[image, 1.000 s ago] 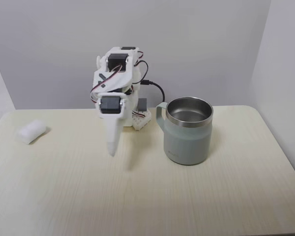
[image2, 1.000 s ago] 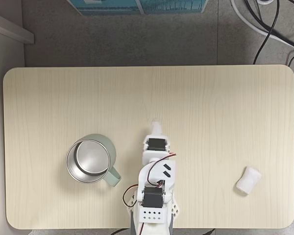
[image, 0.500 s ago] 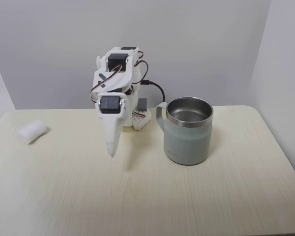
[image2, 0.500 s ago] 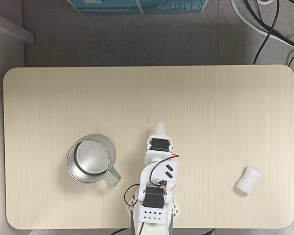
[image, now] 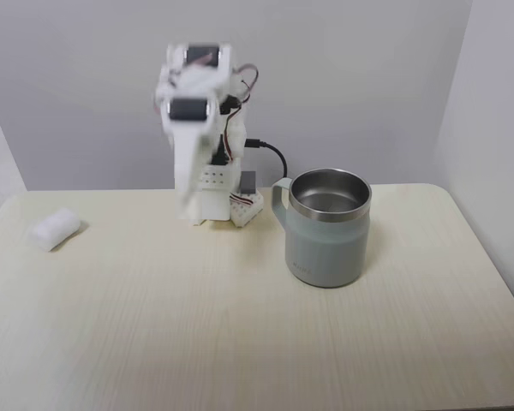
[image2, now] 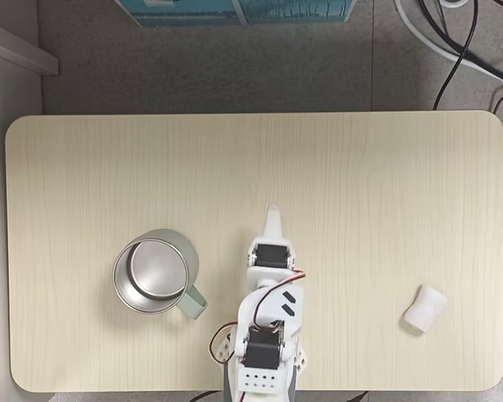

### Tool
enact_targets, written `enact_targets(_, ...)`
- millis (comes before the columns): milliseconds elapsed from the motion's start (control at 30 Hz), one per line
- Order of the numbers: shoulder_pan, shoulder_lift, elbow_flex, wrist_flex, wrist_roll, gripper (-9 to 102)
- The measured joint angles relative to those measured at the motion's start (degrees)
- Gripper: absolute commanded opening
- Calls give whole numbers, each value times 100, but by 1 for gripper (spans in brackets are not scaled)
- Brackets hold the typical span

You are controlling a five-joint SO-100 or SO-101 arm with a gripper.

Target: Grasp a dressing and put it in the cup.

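Note:
The dressing (image: 55,229) is a small white fluffy pad lying near the table's left edge in a fixed view; seen from above, the dressing (image2: 425,307) lies at the lower right. The cup (image: 327,227), a pale grey-green mug with a steel rim, stands right of the arm's base; from above, the cup (image2: 155,270) is at the lower left, handle towards the arm. My white gripper (image: 192,216) hangs motion-blurred, pointing down, well above the table and far from both. From above, the gripper (image2: 272,211) shows as one narrow tip, fingers together, holding nothing.
The light wooden table (image2: 360,167) has rounded corners and wide bare room around the arm. The arm's base (image: 238,206) sits at the back edge with a black cable beside it. On the floor lie cables (image2: 461,42) and a blue box (image2: 235,10).
The arm has swung up: in the front view the gripper rose sharply and now looks blurred. From above its tip stayed about as far from the base. Dressing and cup have not moved.

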Motion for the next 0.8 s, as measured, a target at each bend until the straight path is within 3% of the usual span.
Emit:
enact_targets(333,1318,2048,3138,1547,-1222,4)
enact_targets(567,2399,4096,5027,3076,-3243,15)
enact_targets(800,3639,5493,5660,3744,-5432,26)
